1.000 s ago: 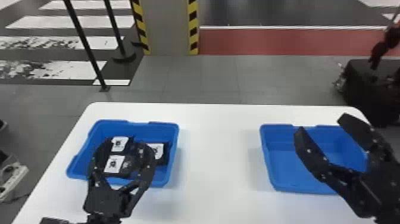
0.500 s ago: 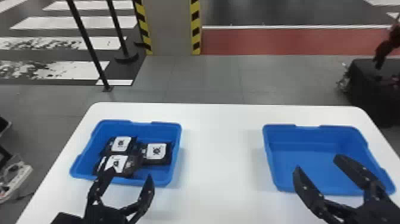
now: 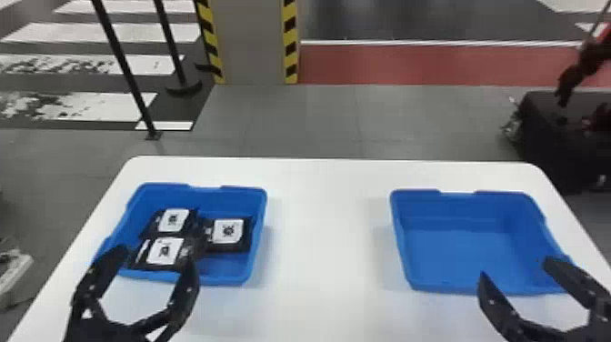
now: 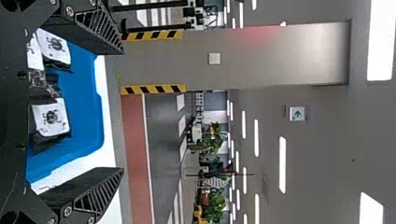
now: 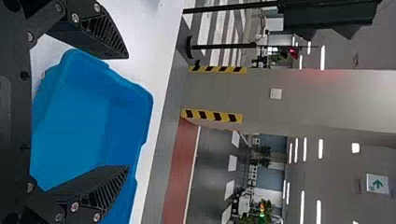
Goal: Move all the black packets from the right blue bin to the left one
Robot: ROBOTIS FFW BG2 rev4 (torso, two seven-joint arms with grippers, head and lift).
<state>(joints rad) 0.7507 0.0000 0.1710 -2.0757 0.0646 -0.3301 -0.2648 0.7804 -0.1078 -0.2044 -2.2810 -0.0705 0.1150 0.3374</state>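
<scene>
Three white labels (image 3: 217, 231) (dark print (image 3: 166, 251)); black packets (image 3: 234, 248)

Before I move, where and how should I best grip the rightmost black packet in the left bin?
From above, probably across its near and far edges: the packet lies with its white label up, other packets crowd its left side and the bin wall is close on its right.

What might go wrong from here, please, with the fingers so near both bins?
The left fingers hang open by the near edge of the left bin; a low forward move might shove it. The right fingers could likewise knock the right bin. The black packets lie close together, so bumping one may disturb another.
</scene>
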